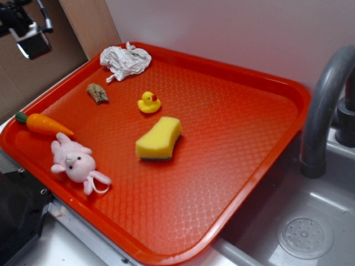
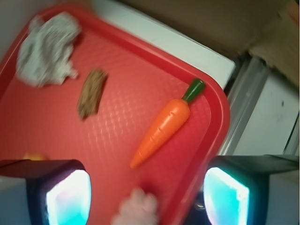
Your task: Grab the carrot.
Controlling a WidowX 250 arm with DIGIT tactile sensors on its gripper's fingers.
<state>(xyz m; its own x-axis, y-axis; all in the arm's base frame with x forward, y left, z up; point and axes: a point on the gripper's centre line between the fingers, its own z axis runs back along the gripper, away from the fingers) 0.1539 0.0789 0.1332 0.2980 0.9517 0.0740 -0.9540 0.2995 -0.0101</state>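
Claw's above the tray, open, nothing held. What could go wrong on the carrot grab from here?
1. The smooth orange toy carrot with green stem lies against the red plastic tray's raised rim; one finger could land on the rim instead of the carrot.
2. The pink plush bunny sits just beside the carrot's tip; a low approach might snag it.
3. The tapered, slick body may squirt out of the open claw if pinched near the narrow end.

The black two-fingered pincer [image 2: 147, 197] hangs high, jaws spread wide with nothing between them, its fingertips [image 2: 68, 197] glowing pale cyan.
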